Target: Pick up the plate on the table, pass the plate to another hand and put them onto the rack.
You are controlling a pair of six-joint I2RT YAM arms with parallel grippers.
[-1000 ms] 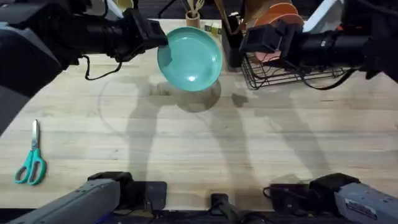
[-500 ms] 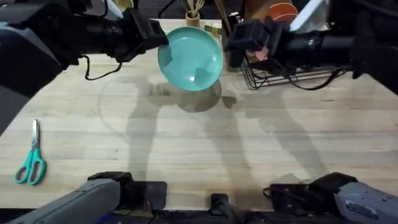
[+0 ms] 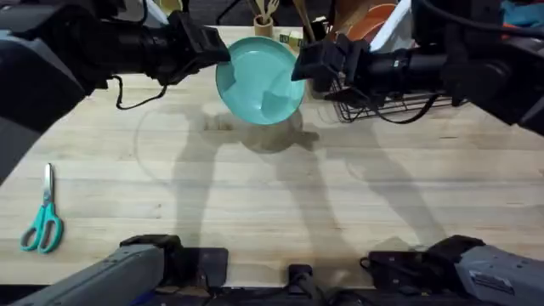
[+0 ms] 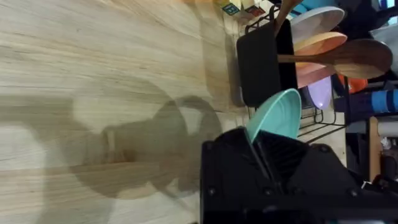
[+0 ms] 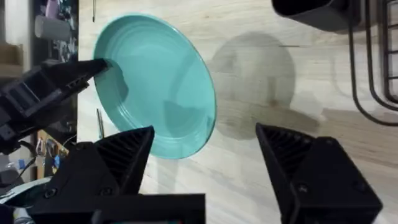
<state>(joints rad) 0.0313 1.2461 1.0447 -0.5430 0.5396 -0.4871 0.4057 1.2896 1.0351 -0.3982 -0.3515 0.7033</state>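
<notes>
Mostly I see big dark arms that hide a lot. My left gripper [image 3: 223,53] pinches the teal plate [image 3: 259,79] by its rim at about nine o'clock, and the plate hangs in the air above the table [image 3: 272,195], its shadow on the wood below. My right gripper [image 5: 205,149] is spread wide, with the plate's three o'clock edge just ahead of its two fingers [image 5: 118,155]; I cannot tell if they touch it yet. From the overhead camera, the right arm covers much of the black rack [image 3: 382,106], so I see only some wires. From the left wrist camera, the rack holds orange-pink plates [image 4: 320,43] and a small lavender plate [image 4: 320,93], standing on edge. A dark tub [image 4: 261,65] beside the rack holds wooden spoons [image 4: 348,59]. Scissors [image 3: 42,225] lie far off at eight o'clock.
</notes>
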